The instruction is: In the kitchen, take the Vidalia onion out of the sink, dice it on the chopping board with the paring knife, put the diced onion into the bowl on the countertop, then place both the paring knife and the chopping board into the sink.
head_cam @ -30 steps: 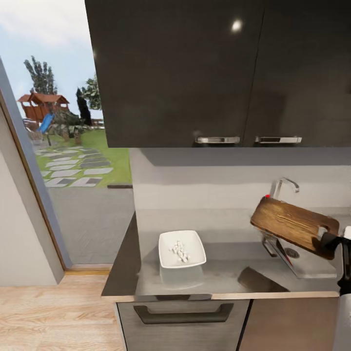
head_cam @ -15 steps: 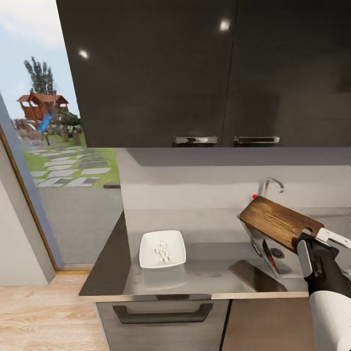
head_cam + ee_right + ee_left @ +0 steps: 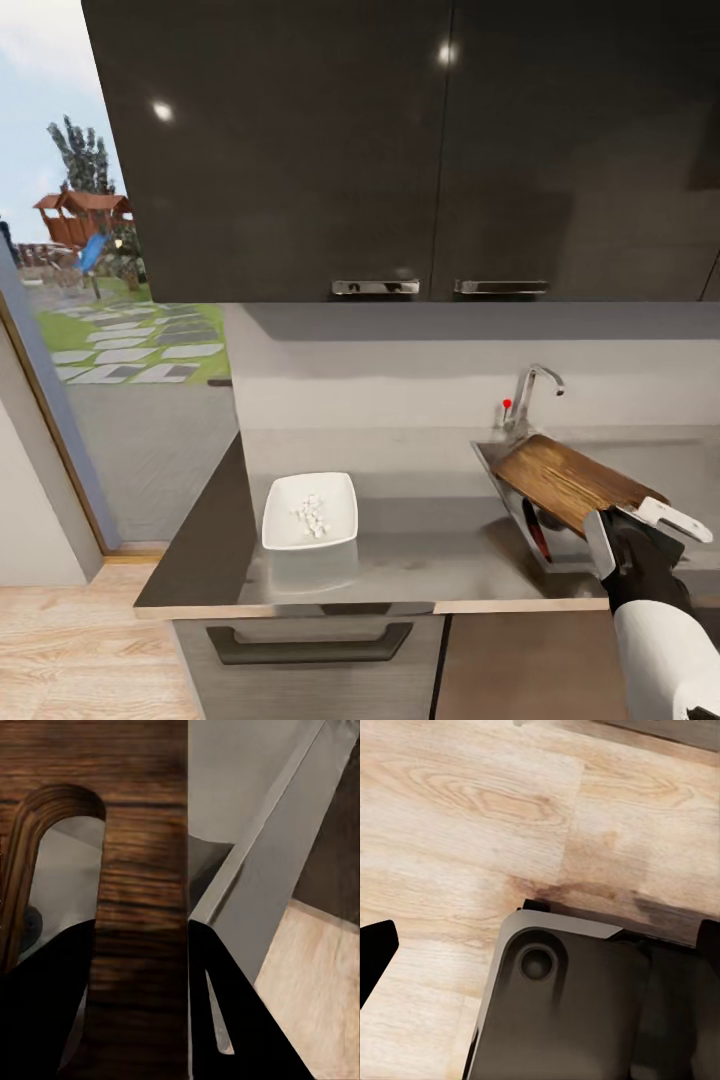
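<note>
Two dark fingers of the right gripper (image 3: pixel 640 535) are clamped on the dark brown wooden chopping board (image 3: pixel 570 482), held tilted over the grey steel sink (image 3: pixel 492 460). The red-handled paring knife (image 3: pixel 536 530) lies beneath. The left gripper's state cannot be told.

Two glossy black wall cabinets (image 3: pixel 400 150) hang up top, each with a chrome handle (image 3: pixel 375 287) along the bottom edge — ceiling lights glint off the doors. Below the worktop there's a dark drawer (image 3: pixel 310 640) with a long bar pull. Light wood floor (image 3: pixel 472 810) underneath. On the left, a big window (image 3: pixel 110 330) looks onto lawn, stepping stones and a red playhouse (image 3: pixel 75 215) — trees behind it.
</note>
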Available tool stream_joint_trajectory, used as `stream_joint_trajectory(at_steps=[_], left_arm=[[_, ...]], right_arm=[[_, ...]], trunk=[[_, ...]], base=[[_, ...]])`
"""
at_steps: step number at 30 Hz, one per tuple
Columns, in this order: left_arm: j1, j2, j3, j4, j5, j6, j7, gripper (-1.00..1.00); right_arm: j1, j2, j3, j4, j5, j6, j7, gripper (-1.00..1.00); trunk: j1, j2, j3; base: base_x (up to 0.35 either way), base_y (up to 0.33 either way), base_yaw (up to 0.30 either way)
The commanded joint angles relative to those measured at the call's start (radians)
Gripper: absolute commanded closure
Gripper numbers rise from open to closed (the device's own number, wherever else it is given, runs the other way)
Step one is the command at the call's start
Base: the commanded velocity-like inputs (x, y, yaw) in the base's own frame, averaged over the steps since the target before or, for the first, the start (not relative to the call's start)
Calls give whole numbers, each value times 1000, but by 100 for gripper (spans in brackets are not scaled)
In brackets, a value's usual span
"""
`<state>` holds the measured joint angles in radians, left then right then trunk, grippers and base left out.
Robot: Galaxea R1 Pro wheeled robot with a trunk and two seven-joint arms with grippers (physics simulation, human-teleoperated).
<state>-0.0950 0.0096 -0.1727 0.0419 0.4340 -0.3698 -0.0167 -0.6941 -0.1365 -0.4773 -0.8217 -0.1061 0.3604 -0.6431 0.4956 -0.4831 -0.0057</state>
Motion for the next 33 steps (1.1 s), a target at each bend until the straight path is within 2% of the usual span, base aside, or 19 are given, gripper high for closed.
stream_joint_trajectory(at_steps=[1, 2, 3, 5, 7, 8, 9, 13, 14, 19, 22, 27, 30, 33], left_arm=[[-2, 0, -9, 4, 8, -6, -1, -100], [-2, 0, -8, 4, 8, -6, -1, -100], [-2, 0, -8, 4, 8, -6, 0, -100], [-2, 0, -8, 4, 8, -6, 0, -100], [-2, 1, -7, 4, 8, -6, 0, -100], [-2, 1, 0, 4, 8, -6, 0, -100], [-2, 1, 14, 5, 8, -6, 0, -100], [-2, 1, 111, 7, 5, -6, -1, -100], [-2, 1, 119, 7, 5, -6, -1, -100], [-2, 1, 132, 7, 5, -6, -2, -100], [-2, 1, 134, 7, 5, -6, -2, -100], [-2, 1, 134, 10, 5, -5, -1, -100], [-2, 1, 135, 10, 6, -5, 0, -100], [-2, 1, 136, 11, 6, -4, 0, -100]], right_arm=[[-2, 2, 3, -1, -38, -3, -29, 100], [-4, 3, 3, -1, -62, -3, -52, 100], [-7, 4, 4, -4, -129, -3, -107, 100], [-9, 3, 5, -12, -193, -3, -179, 100], [-13, 3, 6, -22, -234, -5, -256, 100], [-18, 3, 6, -24, -241, -6, -275, 100], [-26, 3, 6, -26, -246, -6, -288, 100], [-69, 6, 10, -26, -256, -4, -345, 100], [-82, 13, 17, -26, -256, -3, -359, 100], [-133, 79, 97, -27, -257, -4, -470, 100], [-138, 121, 116, -26, -255, -6, -489, 100], [-139, 137, 117, -3, -250, -28, -493, 100], [-139, 136, 114, 20, -250, -76, -494, 100], [-139, 133, 113, 54, -250, -95, -494, 100]], trunk=[[0, -1, -1], [0, -1, -1], [0, -1, -1], [0, -1, -1], [0, -1, -1], [0, -1, -1], [0, -1, -1], [0, -1, -1], [0, -1, -1], [0, -1, -1], [0, -1, -1], [0, -1, -1], [0, -1, -1], [0, -1, -1]], base=[[0, 0, 0], [0, 0, 0], [0, 0, 0], [0, 0, 0], [0, 0, 0], [0, 0, 0], [0, 0, 0], [0, 0, 0], [0, 0, 0], [11, -11, 0], [157, -167, 0], [211, -233, 0], [219, -244, 0], [116, -128, 0]])
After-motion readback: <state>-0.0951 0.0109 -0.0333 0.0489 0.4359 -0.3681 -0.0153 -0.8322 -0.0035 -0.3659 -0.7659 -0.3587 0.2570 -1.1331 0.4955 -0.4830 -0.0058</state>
